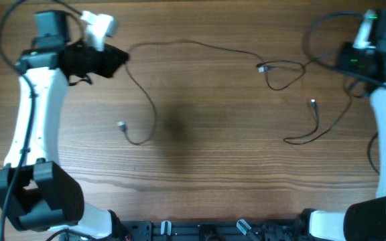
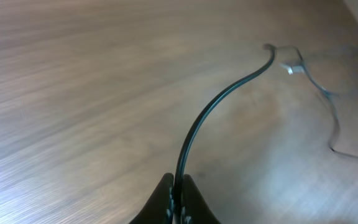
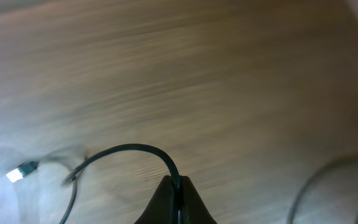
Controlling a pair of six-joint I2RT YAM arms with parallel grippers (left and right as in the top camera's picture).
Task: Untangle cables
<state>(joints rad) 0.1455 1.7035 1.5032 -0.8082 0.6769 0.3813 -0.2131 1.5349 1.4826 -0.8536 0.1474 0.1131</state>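
Note:
Thin black cables lie spread on the wooden table (image 1: 206, 167). One long cable (image 1: 200, 45) runs from my left gripper (image 1: 116, 61) across the back to a plug (image 1: 261, 67) and a small loop. A strand (image 1: 154, 114) of it curves down to a silver plug (image 1: 121, 125). Another cable (image 1: 313, 134) with a plug (image 1: 313, 102) leads up to my right gripper (image 1: 344, 59). In the left wrist view my gripper (image 2: 179, 186) is shut on a cable (image 2: 216, 102). In the right wrist view my gripper (image 3: 178, 185) is shut on a cable (image 3: 126, 149) that arcs left toward a plug (image 3: 18, 173).
The thicker arm cables hang at the back left (image 1: 9, 27) and back right (image 1: 320, 30). The arm bases (image 1: 45, 201) stand at the front corners, with a dark rail (image 1: 206, 231) along the front edge.

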